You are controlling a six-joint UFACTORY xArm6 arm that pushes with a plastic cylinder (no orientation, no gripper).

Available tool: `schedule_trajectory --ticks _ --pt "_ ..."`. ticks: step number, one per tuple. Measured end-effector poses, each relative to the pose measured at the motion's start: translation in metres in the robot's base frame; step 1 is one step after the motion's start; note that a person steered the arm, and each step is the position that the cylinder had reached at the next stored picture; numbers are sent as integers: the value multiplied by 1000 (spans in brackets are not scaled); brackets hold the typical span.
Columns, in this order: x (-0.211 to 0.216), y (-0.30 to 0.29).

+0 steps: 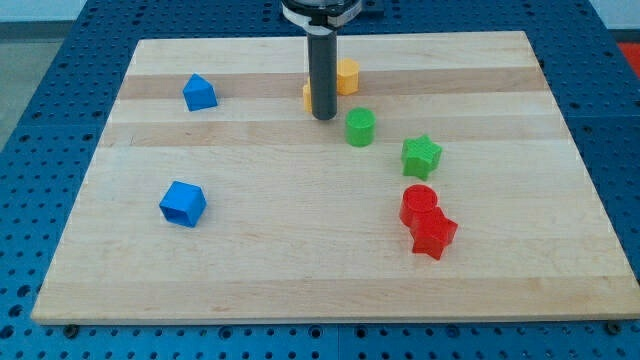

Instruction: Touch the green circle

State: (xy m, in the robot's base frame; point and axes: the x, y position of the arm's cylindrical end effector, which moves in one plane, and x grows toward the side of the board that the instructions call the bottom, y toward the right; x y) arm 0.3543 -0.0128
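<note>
The green circle (360,127) is a short green cylinder on the wooden board (300,260), a little above the view's centre. My tip (323,118) is the lower end of a dark rod coming down from the view's top. It stands just left of the green circle, with a small gap of bare wood between them. A green star (421,155) lies to the lower right of the circle.
A yellow block (347,75) sits right of the rod, and another yellow block (308,97) is mostly hidden behind it. Two blue blocks lie at the left (199,92) (182,203). A red cylinder (419,203) touches a red star (433,235).
</note>
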Motion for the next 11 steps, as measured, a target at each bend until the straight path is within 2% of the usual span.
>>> schedule_trajectory --ticks 2,4,6,7,9,11 --pt "-13 6" --pt "-7 62" --pt "83 81" --pt "95 62" --pt "85 42" --pt "113 4"
